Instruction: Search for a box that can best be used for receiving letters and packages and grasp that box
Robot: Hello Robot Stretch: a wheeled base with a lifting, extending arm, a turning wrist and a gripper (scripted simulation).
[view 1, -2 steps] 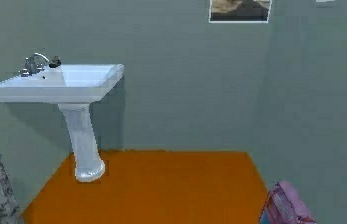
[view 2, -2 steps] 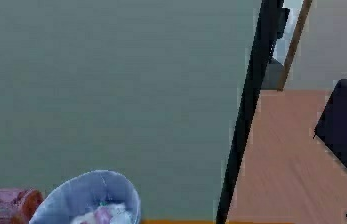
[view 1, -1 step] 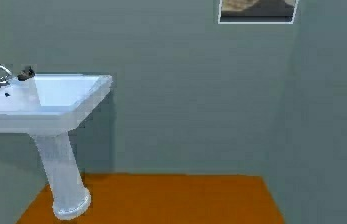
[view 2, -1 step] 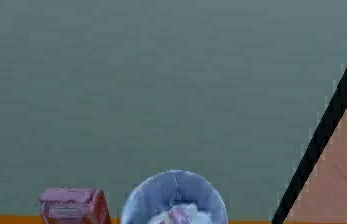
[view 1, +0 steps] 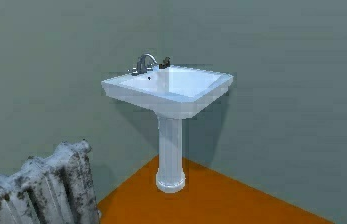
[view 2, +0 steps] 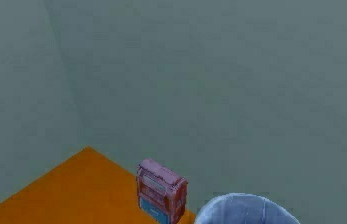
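A small pink and red box-like thing [view 2: 160,191] with a blue lower part stands on the orange floor [view 2: 81,190] near the grey-green wall, at the bottom middle of the arm side view. Its shape is too small to tell more. Beside it, at the bottom edge, a rounded pale blue-white thing [view 2: 245,209] rises into the picture.
A white pedestal sink [view 1: 169,92] with a metal tap [view 1: 146,65] stands in the corner of grey-green walls in the forward view. An old grey radiator [view 1: 43,188] sits at the lower left. Orange floor [view 1: 211,202] stretches around the pedestal's foot.
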